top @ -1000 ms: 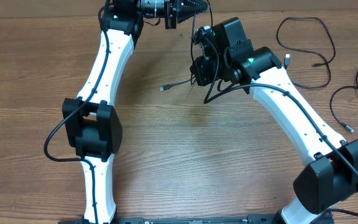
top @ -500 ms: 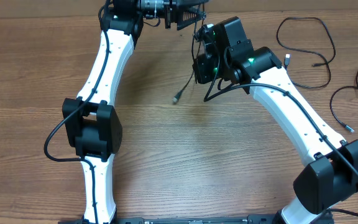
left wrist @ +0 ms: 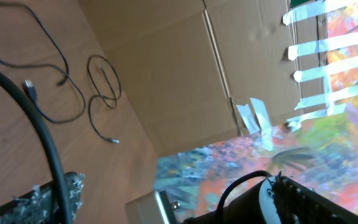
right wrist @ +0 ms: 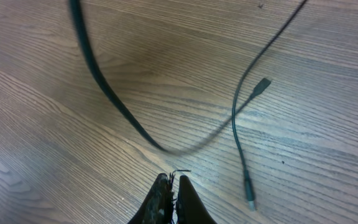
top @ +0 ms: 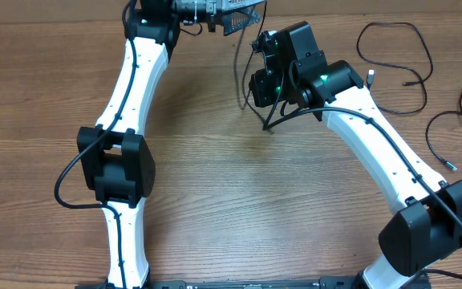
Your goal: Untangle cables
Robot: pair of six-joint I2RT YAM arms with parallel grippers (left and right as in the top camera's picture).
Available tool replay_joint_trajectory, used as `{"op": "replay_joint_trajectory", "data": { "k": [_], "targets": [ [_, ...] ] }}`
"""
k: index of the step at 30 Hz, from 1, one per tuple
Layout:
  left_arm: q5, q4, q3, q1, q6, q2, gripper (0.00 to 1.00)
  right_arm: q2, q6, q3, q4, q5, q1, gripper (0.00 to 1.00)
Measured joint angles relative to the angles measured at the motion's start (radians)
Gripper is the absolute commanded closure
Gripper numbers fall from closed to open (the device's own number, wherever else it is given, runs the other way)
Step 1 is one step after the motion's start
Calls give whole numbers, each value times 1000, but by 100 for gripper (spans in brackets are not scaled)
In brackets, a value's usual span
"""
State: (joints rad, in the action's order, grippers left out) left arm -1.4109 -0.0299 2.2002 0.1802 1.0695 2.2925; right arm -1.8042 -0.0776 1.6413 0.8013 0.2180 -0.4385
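Cables point(right wrist: 235, 118): three (thin, black).
Looped cable point(top: 391, 24): on the table point(top: 215, 201), far right.
Edge cable point(top: 428, 135): near it, apart.
Middle cable point(top: 240, 72): beside the right hand point(right wrist: 173, 186).
Left hand point(top: 251, 16): spread wide, released.
Right hand: clenched; on what, cannot tell.

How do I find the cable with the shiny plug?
Look at the table's far right side, past the right arm. Two cables lie there; it is the big looped cable nearest that arm, while its neighbour runs off the edge.
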Motion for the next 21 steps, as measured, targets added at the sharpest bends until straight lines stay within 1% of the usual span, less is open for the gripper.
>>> {"op": "replay_joint_trajectory", "data": {
  "k": [5, 6, 7, 8, 10, 12, 16, 17, 21],
  "targets": [
    [-4, 0, 0, -9, -45, 0, 5, 0, -1, 0, 2, -1, 0, 96],
    [-4, 0, 0, -10, -51, 0, 5, 0, -2, 0, 2, -1, 0, 88],
    [-5, 0, 0, -10, -56, 0, 5, 0, -5, 0, 2, -1, 0, 74],
    [-6, 0, 0, -10, -60, 0, 4, 0, -4, 0, 3, -1, 0, 58],
    [-7, -2, 0, -10, -76, 0, 5, 0, -18, 0, 7, -7, 0, 31],
    [-8, -8, 0, -10, -101, 0, 5, 0, -22, 0, 18, -26, 0, 20],
    [-7, -94, 1, -10, -198, 0, 6, 0, -57, 0, 72, -101, 0, 13],
    [-3, -139, 1, -10, -231, 0, 5, 1, -66, 0, 82, -123, 0, 12],
    [74, -407, 6, -10, -398, 0, 4, 33, -100, -4, 126, -214, 0, 8]
  ]
}}
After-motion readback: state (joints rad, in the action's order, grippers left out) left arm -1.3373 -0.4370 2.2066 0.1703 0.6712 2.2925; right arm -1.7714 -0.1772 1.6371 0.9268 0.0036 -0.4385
